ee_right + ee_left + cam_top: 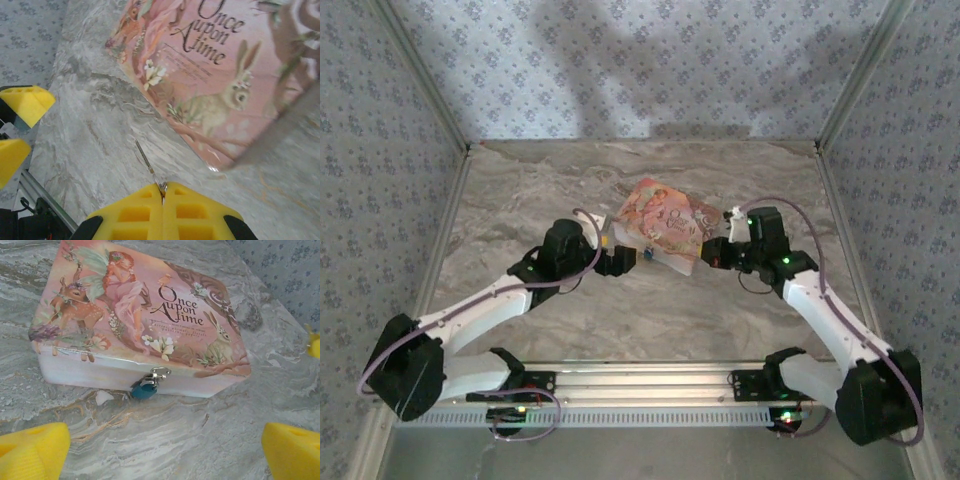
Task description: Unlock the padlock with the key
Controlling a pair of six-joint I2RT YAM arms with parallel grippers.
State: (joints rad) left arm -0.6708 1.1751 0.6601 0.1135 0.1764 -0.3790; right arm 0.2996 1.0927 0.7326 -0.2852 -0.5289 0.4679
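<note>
left gripper [620, 260]: raised at the near-left side of the box, jaws spread wide with nothing between them; in its own wrist view the yellow pads [32, 450] sit at the bottom corners, either side of the padlock.
white speck [103, 397]: on the marbled table [200, 440], just left of the padlock at the foot of the box wall.
padlock [144, 388]: tiny and blue, hanging from the silver hasp on the box's front wall, its body down at the table; the shackle looks closed, though it is too small to be sure.
box [660, 225]: pink, printed with a fairy, deer and rabbit and "Once Upon a Time"; lid down, flat on the table between the two grippers, turned at an angle.
key [146, 159]: a thin metal shaft poking out from the right gripper's pads, near the box's edge and apart from the padlock; its head is hidden.
right gripper [162, 189]: at the box's right side, jaws pressed together, pinching the key.
</note>
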